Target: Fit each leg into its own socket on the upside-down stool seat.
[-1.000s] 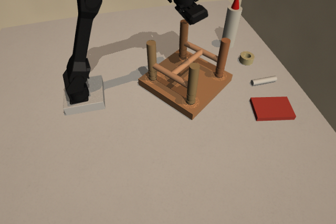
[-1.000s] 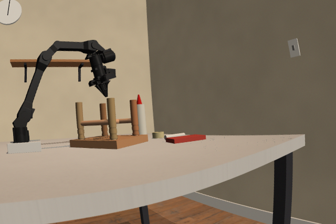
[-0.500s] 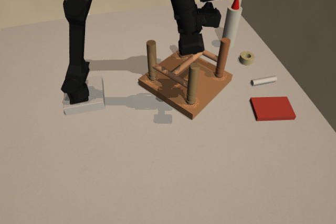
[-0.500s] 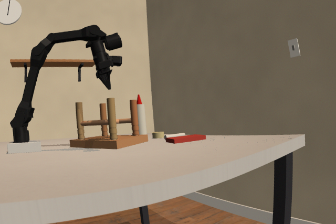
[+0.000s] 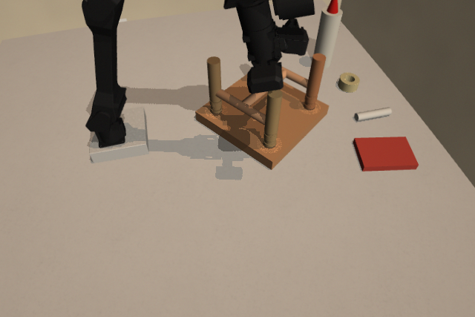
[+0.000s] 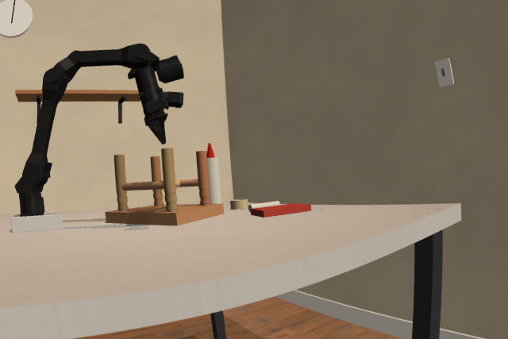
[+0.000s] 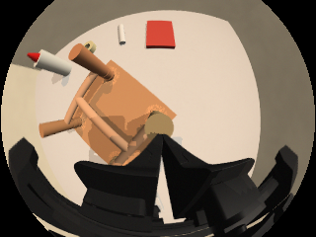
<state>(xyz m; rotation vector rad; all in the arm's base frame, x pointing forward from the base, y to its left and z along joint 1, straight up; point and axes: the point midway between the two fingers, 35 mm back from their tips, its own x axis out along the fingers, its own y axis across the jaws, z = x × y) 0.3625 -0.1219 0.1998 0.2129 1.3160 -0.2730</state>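
- The table (image 6: 369, 224) carries everything; it has a pale top and dark legs.
- The black arm (image 5: 102, 56) rises from a pale base block (image 5: 133, 145) at the left, arches over, and points its wrist down above the stool.
- The stool seat (image 5: 295, 129), a flat brown board, lies upside down on the table near the middle, with its four legs pointing up.
- The near leg (image 5: 273, 117), tan, stands upright in its socket at the front corner of the seat.
- The left leg (image 5: 214, 85), also tan, stands upright in the left corner.
- The right leg (image 5: 315, 81), reddish brown, stands upright in the right corner.
- The far leg (image 6: 155, 179) shows in the exterior view behind the others; the top view hides it behind the wrist.
- Crossbars (image 5: 240, 105) link the legs partway up.
- The gripper (image 6: 161, 135) hangs just above the top of the near leg, apart from it, its fingers pressed together on nothing.
- A white cylinder with a red cone tip (image 5: 329, 30) stands upright just behind the right leg.
- A red flat block (image 5: 385, 153) lies to the right of the seat, well apart.
- A small white rod (image 5: 372, 113) lies between the red block and a tan ring (image 5: 349, 82).
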